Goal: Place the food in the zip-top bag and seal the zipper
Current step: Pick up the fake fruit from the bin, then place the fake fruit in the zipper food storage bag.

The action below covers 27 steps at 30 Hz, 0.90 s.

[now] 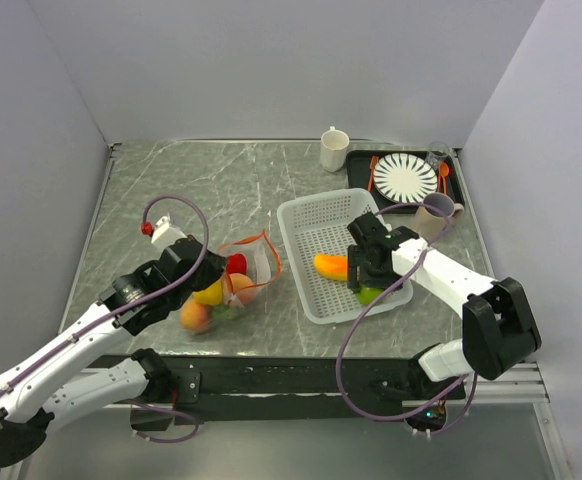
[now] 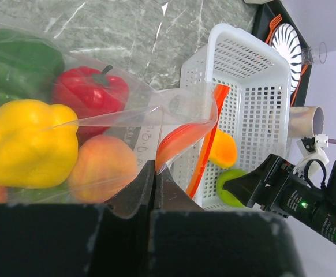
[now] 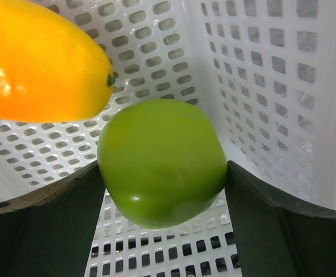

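On the table (image 1: 191, 190), the zip-top bag (image 1: 256, 262) lay left of the basket (image 1: 311, 215) and held a pepper (image 2: 26, 144) and a peach (image 2: 101, 167). My left gripper (image 2: 155, 179) pinched its edge. At the basket's near end, an apple (image 3: 162, 161) sat between the fingers of my right gripper (image 1: 364, 282), with a mango-shaped piece (image 1: 331, 266) just left of it. A mug (image 1: 334, 149) stood behind the basket, a cup (image 1: 436, 215) stood to its right, and a plate (image 1: 405, 178) lay on a tray (image 1: 356, 170) farther back.

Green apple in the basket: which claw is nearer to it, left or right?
Right. The right claw has a finger against each side of the green apple in the white basket. The left claw is outside the basket, pinching the zip-top bag.
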### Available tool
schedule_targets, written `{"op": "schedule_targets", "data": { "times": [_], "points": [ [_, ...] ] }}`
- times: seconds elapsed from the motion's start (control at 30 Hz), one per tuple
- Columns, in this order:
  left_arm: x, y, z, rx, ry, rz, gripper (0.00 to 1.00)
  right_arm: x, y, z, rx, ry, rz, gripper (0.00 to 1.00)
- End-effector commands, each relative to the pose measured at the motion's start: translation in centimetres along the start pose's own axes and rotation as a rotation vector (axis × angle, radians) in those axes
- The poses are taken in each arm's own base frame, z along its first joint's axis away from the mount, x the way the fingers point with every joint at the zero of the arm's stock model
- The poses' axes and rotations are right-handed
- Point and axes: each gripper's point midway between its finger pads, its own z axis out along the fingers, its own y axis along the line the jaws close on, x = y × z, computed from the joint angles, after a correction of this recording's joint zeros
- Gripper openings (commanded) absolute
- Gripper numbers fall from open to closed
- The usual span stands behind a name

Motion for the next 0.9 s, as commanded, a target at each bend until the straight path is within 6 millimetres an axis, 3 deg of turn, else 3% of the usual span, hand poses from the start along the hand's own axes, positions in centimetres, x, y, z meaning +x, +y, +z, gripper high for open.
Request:
{"op": "schedule_targets", "data": {
  "times": [0.0,0.17,0.4,0.87],
  "points": [
    [-0.7,-1.2,-0.5,0.055,-0.018,-0.030,0.01,-0.8,0.5,-1.3,-0.059,-0.051,0.020,0.24],
    [-0.9,-0.9,-0.6,0.035,-0.023,-0.022,0.01,-1.7,2.4,-3.9,-0.221,-0.131,0.049,0.23],
    [-1.1,-0.9,-0.8,0.049,-0.032,-0.027,0.01,-3.7,3.6,-6.6,-0.279,-0.179,0.038,0.20],
    [-1.0,-1.5,-0.6,0.053,-0.022,-0.012,0.01,-4.2,4.1,-8.9,-0.338,-0.213,0.040,0.18]
  ]
}}
